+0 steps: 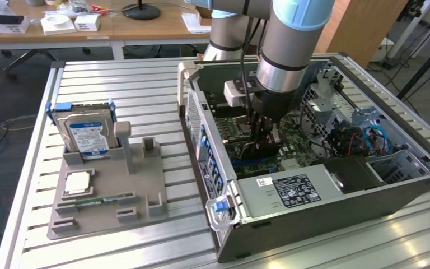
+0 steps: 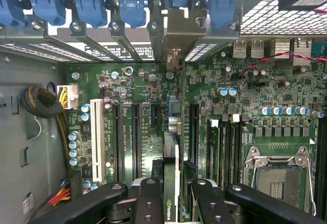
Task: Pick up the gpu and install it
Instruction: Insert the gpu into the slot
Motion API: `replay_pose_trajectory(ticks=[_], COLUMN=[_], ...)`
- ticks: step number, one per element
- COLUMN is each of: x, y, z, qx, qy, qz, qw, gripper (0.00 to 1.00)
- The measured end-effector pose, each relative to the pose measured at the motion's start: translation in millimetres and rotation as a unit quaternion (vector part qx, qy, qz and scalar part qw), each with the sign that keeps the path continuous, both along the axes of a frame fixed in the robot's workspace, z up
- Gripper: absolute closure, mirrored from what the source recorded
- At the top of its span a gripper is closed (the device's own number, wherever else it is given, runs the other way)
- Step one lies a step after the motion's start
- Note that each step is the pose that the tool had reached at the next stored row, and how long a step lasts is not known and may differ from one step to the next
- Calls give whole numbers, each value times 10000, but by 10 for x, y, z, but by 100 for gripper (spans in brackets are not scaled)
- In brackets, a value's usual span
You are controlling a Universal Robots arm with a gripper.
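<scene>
The gpu (image 2: 171,152) appears edge-on in the wrist view, standing upright over the green motherboard (image 2: 138,81) between the long black slots. Its silver bracket (image 2: 176,29) reaches the rear slot openings of the case. My gripper (image 2: 171,185) is shut on it, with a black finger (image 2: 148,196) on each side of the card's upper edge. In the exterior view my gripper (image 1: 263,133) reaches down inside the open computer case (image 1: 394,196), and the dark gpu (image 1: 254,152) hangs below it, low on the board. Whether the card's edge sits in a slot is hidden.
At the exterior view's left, a grey fixture (image 1: 107,196) holds a hard drive (image 1: 88,131), a chip (image 1: 76,182) and a memory stick (image 1: 96,199). Inside the case are the power supply (image 1: 290,190), cables (image 1: 357,137), a CPU socket (image 2: 276,175) and blue slot clips (image 2: 92,6).
</scene>
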State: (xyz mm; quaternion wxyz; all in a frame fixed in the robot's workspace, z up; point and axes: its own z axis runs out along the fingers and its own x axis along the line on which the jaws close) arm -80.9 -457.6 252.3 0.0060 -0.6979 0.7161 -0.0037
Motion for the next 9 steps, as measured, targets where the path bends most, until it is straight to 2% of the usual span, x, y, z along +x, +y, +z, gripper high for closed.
replay_pose_trajectory(ticks=[9], x=[-1], y=[0], z=[-11], qx=[1], qy=[0], qz=[0], qw=[10000], gripper=[74])
